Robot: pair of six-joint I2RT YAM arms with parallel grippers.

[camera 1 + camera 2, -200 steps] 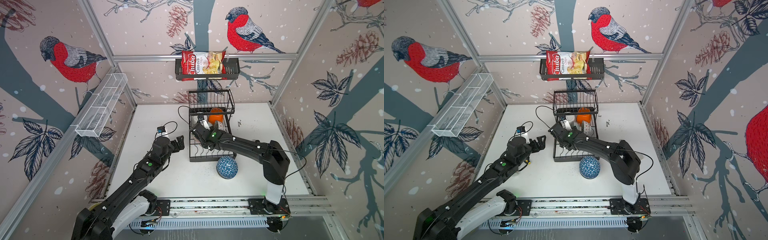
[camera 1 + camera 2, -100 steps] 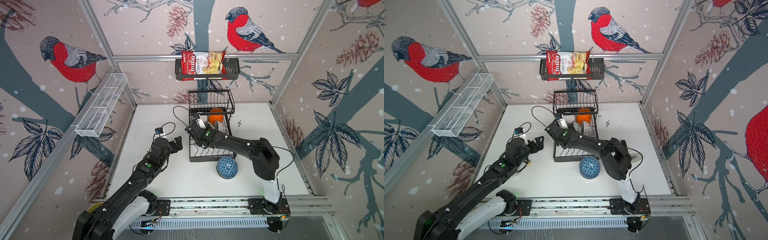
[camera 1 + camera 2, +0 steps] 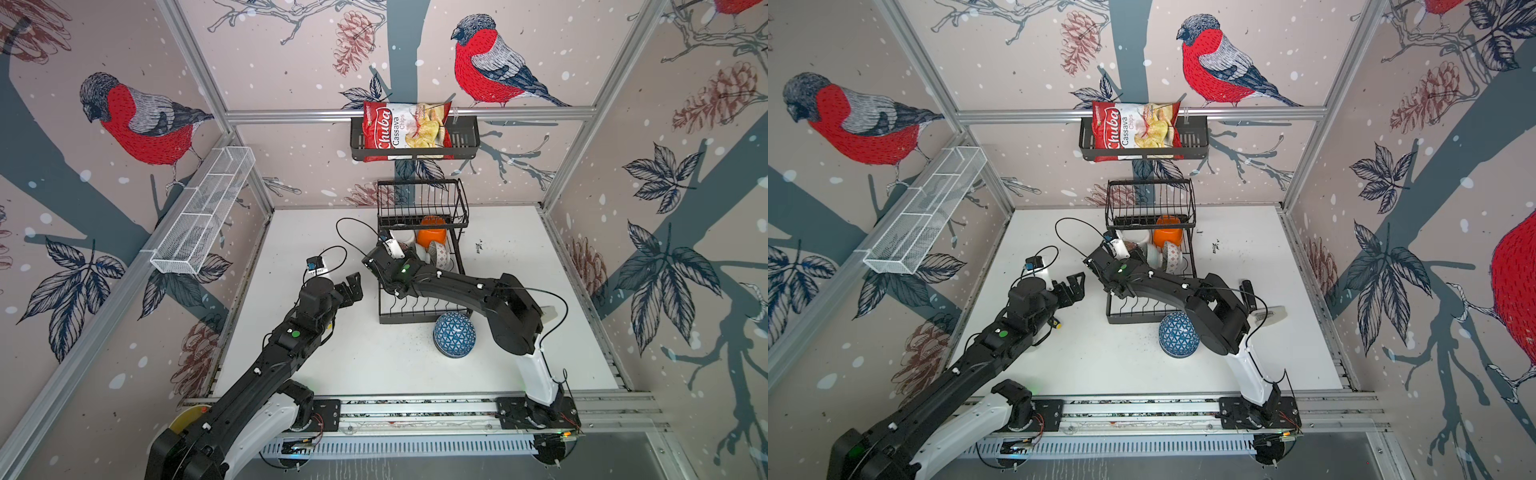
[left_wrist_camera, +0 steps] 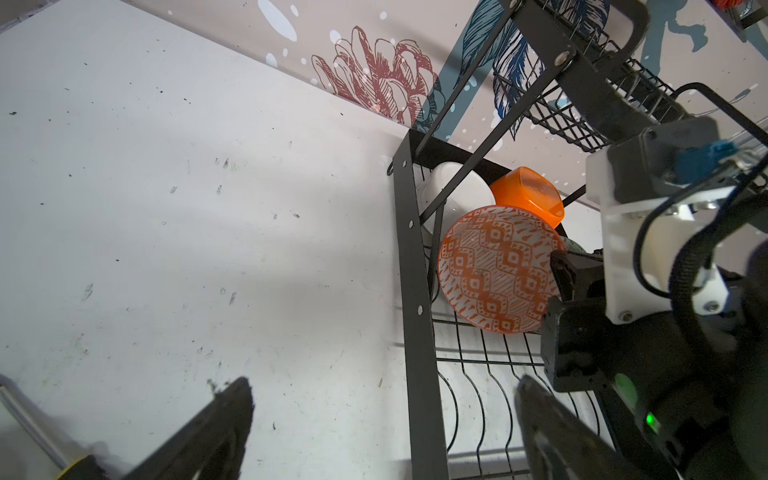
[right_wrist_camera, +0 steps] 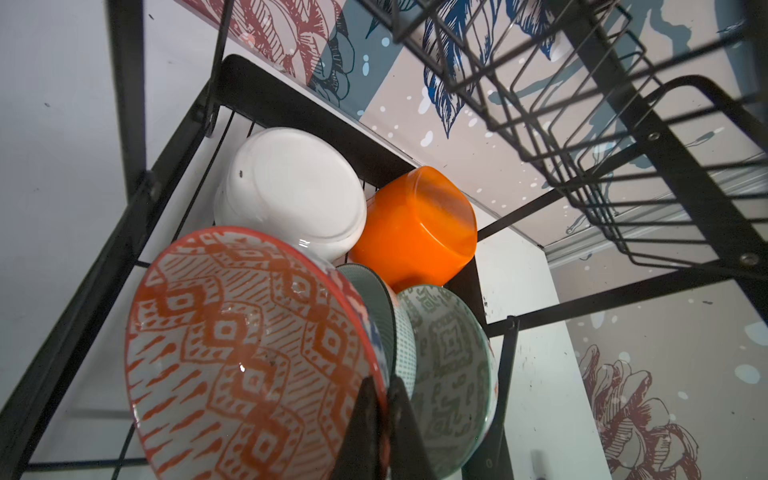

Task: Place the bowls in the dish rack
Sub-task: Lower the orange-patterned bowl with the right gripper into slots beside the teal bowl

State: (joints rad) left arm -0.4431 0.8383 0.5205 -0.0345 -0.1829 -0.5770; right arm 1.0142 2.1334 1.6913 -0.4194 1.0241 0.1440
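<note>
We've got the right claw (image 5: 384, 392) clenched on the rim of the red-and-white patterned ceramic bowl (image 5: 249, 353), on edge inside the black wire dish rack (image 3: 411, 321), beside a plain white bowl (image 5: 291, 187) and orange plastic bowl (image 5: 415, 224). Left claw (image 3: 348, 286) hangs spread wide, empty, beside the rack. A blue patterned bowl (image 3: 454, 334) sits on the white desk (image 3: 365, 365), seemingly touching the rack's front.

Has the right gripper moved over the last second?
Yes. The right gripper, shut on the red-patterned bowl, has slid leftward in both top views, toward the left side rail of the dish rack.
</note>
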